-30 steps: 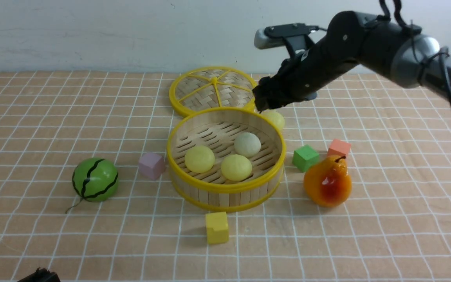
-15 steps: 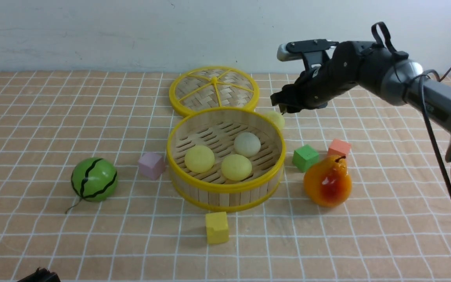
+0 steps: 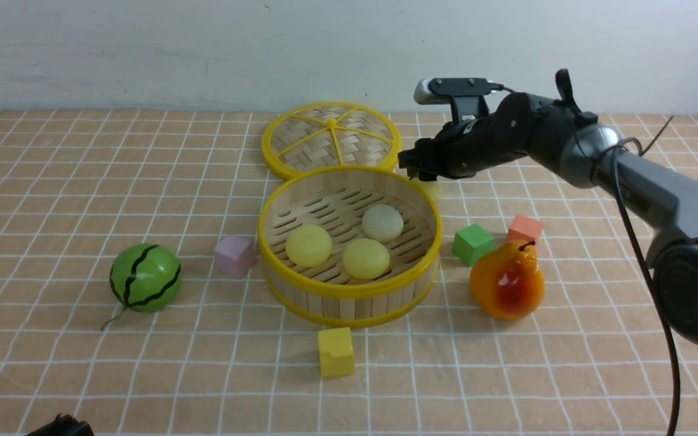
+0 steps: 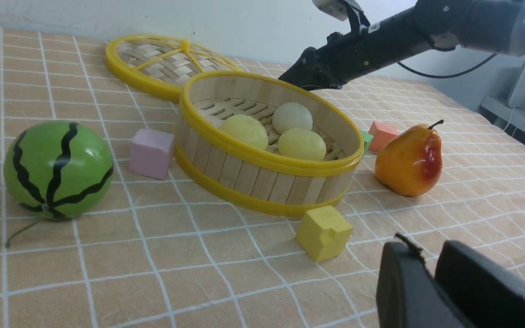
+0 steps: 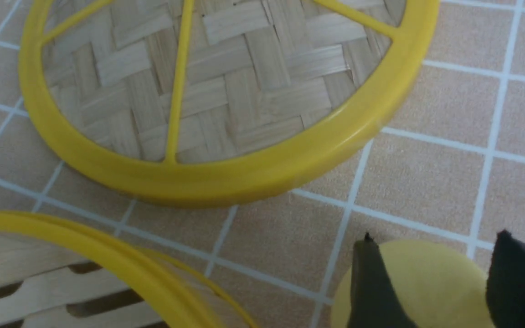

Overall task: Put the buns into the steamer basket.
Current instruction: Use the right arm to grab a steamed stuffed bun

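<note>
Behind the steamer basket (image 3: 349, 292), at its far right rim, the front view shows your right pincer (image 3: 413, 171) low over the fourth bun (image 3: 434, 189), the only one on the worktop (image 3: 82, 181). The other three buns (image 3: 365, 258) lie on the slatted floor (the lid (image 3: 331, 136) rests flat behind, so the basket is open from above).

From the left wrist, your left pincer (image 4: 426, 257) hangs high above the worktop, well clear of the work. I cannot tell whether it is parted or closed.

From the right wrist, the fingers (image 5: 374, 287) straddle the bun, one on each side, placed for a pinch across its width. Whether they already squeeze it, I cannot tell.
</note>
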